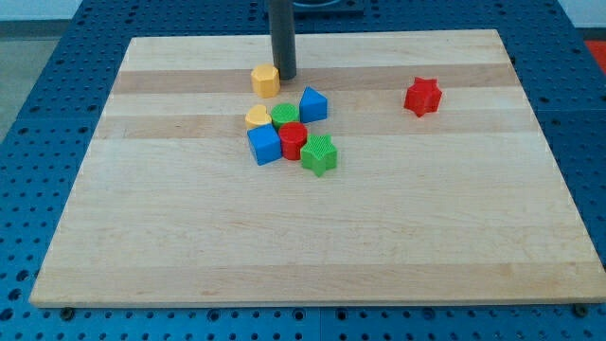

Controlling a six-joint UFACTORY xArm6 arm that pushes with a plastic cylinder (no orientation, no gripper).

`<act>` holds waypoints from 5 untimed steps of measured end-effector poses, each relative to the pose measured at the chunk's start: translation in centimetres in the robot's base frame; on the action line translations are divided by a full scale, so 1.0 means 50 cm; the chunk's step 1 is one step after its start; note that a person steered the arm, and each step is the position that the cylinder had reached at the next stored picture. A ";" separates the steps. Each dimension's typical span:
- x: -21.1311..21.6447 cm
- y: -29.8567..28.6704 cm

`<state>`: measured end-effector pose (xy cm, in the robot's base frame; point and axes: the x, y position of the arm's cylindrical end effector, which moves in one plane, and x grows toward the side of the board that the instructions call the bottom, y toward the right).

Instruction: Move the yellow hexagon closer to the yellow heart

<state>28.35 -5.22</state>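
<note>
Writing I see nowhere on the pale wooden board (pixel 142 246); my tip (pixel 284 76), which carries no pincer, touches the yellow hexagon block (pixel 265 80) above the yellow heart block (pixel 257 117).

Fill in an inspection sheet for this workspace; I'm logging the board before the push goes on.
Surface: wooden board, flat, on a blue perforated bench.
Job's things: yellow hexagon near the view's top; yellow heart just below it, a small gap between them.
Clutter: green cylinder, blue prism, blue cube, red cylinder and green star packed beside the heart; red star alone at the view's right.
Pincer: none; my tip sits right beside the hexagon, on its right.
Cables: a dark looped shape at the view's top edge, too cropped to identify.
Surroundings: grey floor at the top left and a red thing at the top right, beyond the bench.
</note>
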 end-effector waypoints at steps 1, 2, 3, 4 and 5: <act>0.015 -0.030; 0.032 -0.036; 0.050 -0.041; 0.051 -0.050; 0.028 -0.075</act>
<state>29.75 -8.98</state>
